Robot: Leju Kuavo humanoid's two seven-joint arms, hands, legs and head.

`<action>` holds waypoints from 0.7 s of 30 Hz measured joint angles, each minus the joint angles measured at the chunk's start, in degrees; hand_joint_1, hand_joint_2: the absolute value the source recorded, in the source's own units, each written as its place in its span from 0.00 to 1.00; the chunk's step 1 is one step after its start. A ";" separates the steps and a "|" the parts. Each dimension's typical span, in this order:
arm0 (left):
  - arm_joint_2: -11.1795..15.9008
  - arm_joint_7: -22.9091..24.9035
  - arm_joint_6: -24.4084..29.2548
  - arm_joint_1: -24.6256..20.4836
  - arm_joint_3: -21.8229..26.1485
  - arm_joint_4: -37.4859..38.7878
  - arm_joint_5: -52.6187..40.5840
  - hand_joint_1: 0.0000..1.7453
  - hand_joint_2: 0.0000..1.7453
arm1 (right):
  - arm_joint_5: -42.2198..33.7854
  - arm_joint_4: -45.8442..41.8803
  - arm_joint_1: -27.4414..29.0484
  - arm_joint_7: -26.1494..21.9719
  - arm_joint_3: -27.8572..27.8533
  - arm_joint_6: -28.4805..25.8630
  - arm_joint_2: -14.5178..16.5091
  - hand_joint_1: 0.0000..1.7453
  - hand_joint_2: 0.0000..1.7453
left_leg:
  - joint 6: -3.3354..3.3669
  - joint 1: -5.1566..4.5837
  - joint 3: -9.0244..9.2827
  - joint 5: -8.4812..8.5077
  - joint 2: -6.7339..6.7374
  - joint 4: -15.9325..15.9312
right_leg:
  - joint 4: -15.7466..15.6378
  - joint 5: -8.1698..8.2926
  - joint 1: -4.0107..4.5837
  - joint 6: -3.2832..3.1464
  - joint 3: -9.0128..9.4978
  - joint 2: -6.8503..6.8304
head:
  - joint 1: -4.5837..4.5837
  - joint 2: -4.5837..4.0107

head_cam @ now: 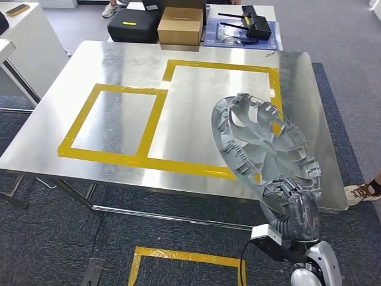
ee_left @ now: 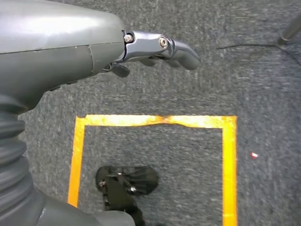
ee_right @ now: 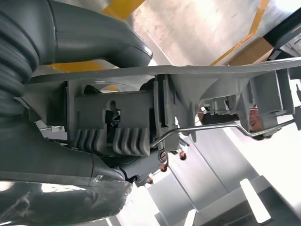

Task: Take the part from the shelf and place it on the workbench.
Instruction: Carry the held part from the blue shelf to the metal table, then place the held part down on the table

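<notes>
Gripping the part (head_cam: 265,143)'s rim, the right hand (head_cam: 300,210) hides its fingers overhead.

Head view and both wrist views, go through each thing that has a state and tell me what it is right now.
Wheel cover: held at its rim, tilted above the near right part of the workbench, not set down.
Right robot hand: grips the wheel cover's rim.
Left robot hand: holds nothing, hangs over the carpet.
Workbench: bare metal, taped yellow rectangles.
Cardboard box: closed.
</notes>
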 joint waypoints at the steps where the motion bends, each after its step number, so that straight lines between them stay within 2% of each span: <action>1: -0.01 -0.01 -0.01 -0.11 0.02 0.00 -0.05 0.00 1.00 | 0.10 0.01 0.04 0.13 -0.06 -0.01 -0.01 1.00 1.00 | -0.13 -0.08 -1.86 -1.03 1.23 3.21 | -0.03 -0.18 0.09 -0.34 0.28 -0.11 | -0.15 0.00; 3: -0.05 -0.01 -0.04 -0.18 0.07 0.00 -0.11 0.00 1.00 | 0.33 0.02 0.11 0.25 -0.05 0.00 -0.02 1.00 1.00 | -0.15 -0.20 -6.86 -3.85 2.48 10.97 | -0.04 -0.73 0.44 -0.88 0.68 -0.30 | -0.40 0.00; 4: -0.05 -0.01 -0.05 -0.14 0.09 0.00 -0.14 0.00 1.00 | 0.43 0.03 0.16 0.31 0.04 0.02 -0.02 1.00 1.00 | -0.02 -0.25 -8.78 -4.61 2.59 13.38 | -0.04 -1.06 0.65 -1.04 0.98 -0.34 | -0.44 0.00; 5: -0.03 -0.01 -0.05 -0.10 0.13 0.00 -0.15 0.00 1.00 | 0.56 0.03 0.20 0.44 0.14 0.05 -0.02 1.00 1.00 | 0.29 -0.36 -9.71 -4.12 2.61 13.81 | -0.05 -1.42 0.86 -1.14 1.43 -0.36 | -0.48 0.00; 6: 0.00 -0.01 -0.06 -0.07 0.15 0.00 -0.17 0.00 1.00 | 0.72 0.04 0.23 0.60 0.23 0.10 -0.02 1.00 1.00 | 0.74 -0.55 -9.59 -2.38 2.62 12.24 | -0.05 -1.81 1.08 -1.20 2.00 -0.39 | -0.51 0.00; 8: 0.14 -0.01 -0.03 -0.04 0.26 0.00 -0.20 0.00 1.00 | 1.06 0.06 0.21 0.87 0.36 0.17 -0.02 1.00 1.00 | 1.86 -1.22 -7.27 3.08 2.75 5.22 | -0.07 -2.59 1.47 -1.19 3.28 -0.50 | -0.55 0.00; 10: 0.24 0.07 0.10 -0.07 0.47 0.00 -0.21 0.00 1.00 | 1.25 0.14 0.13 1.01 0.46 0.10 -0.03 1.00 1.00 | 2.53 -1.75 -5.18 5.50 3.00 -0.50 | -0.04 -3.22 1.80 -0.86 3.84 -0.57 | -0.56 0.01; 12: 0.16 0.44 0.37 -0.06 0.69 0.01 -0.18 0.00 1.00 | 1.34 0.20 0.11 1.21 0.62 0.01 -0.14 1.00 1.00 | 2.43 -1.80 -4.60 5.52 3.04 -1.98 | -0.01 -3.61 2.05 -0.73 3.83 -0.64 | -0.57 0.01; 15: 0.11 0.79 0.66 0.01 0.96 0.01 -0.16 0.00 1.00 | 1.31 0.26 0.20 1.69 0.95 -0.01 -0.34 1.00 1.00 | 2.39 -1.82 -4.58 5.86 2.77 -1.98 | -0.45 -3.70 2.08 -0.99 4.11 -0.82 | -0.50 0.00; 21: -0.07 0.78 0.75 0.01 1.16 0.01 -0.28 0.00 1.00 | 1.47 0.26 0.22 2.11 1.12 -0.19 -0.62 1.00 1.00 | 2.93 -1.86 -4.56 5.52 2.67 -1.98 | -1.31 -3.67 2.06 -0.31 4.42 -0.91 | -0.51 0.00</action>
